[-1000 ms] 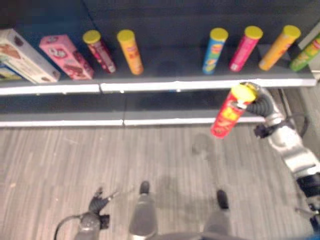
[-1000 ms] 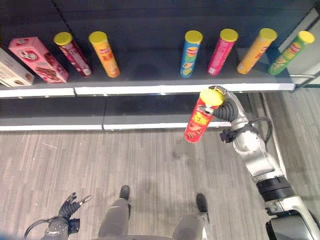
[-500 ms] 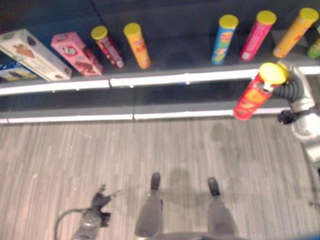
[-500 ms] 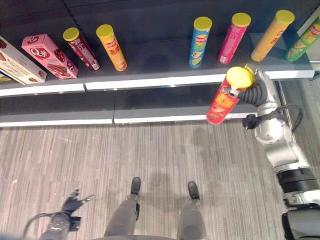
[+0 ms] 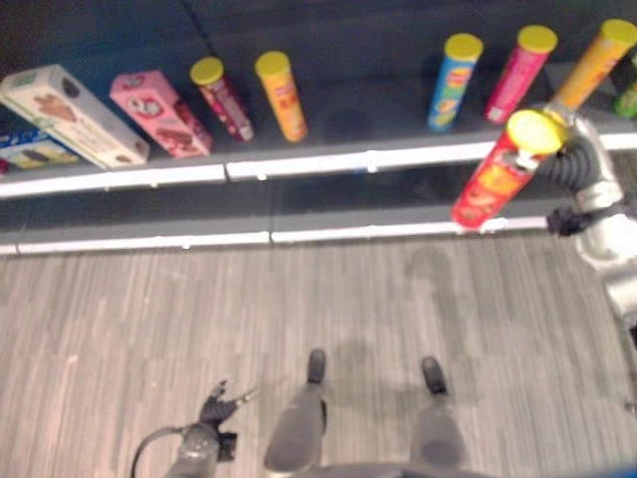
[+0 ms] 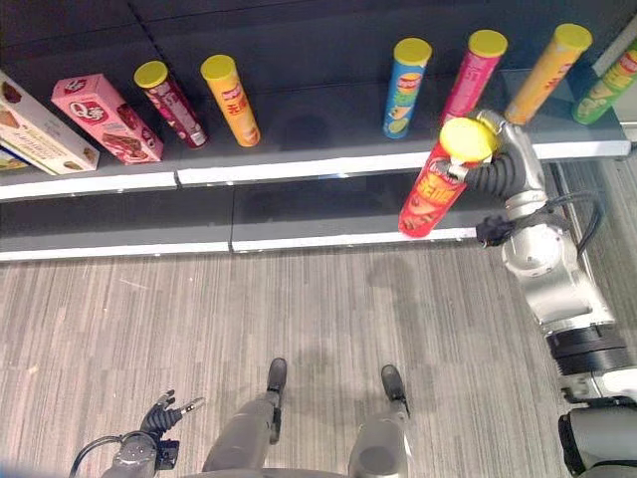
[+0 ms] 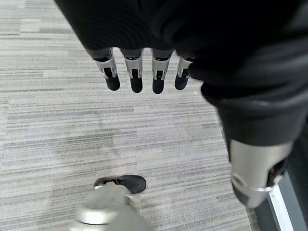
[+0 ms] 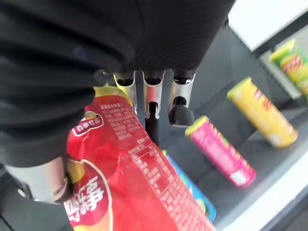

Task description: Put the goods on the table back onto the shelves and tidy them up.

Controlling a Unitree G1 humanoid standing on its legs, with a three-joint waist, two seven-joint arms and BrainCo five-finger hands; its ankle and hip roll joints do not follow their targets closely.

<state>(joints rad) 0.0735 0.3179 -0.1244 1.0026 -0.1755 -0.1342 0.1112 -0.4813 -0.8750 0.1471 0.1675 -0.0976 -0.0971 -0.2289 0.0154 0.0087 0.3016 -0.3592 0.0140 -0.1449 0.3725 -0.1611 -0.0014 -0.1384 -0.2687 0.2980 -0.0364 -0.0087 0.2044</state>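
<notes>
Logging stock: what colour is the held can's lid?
Yellow lid on the red can, clearest in right eye view.

red can (image 6: 430, 189) – tall tube of chips, yellow lid on top | tilted, base swung left, clear of the floor | gripped near its top by the right hand (image 6: 495, 164) | just before the shelf (image 6: 299, 169) edge
</notes>
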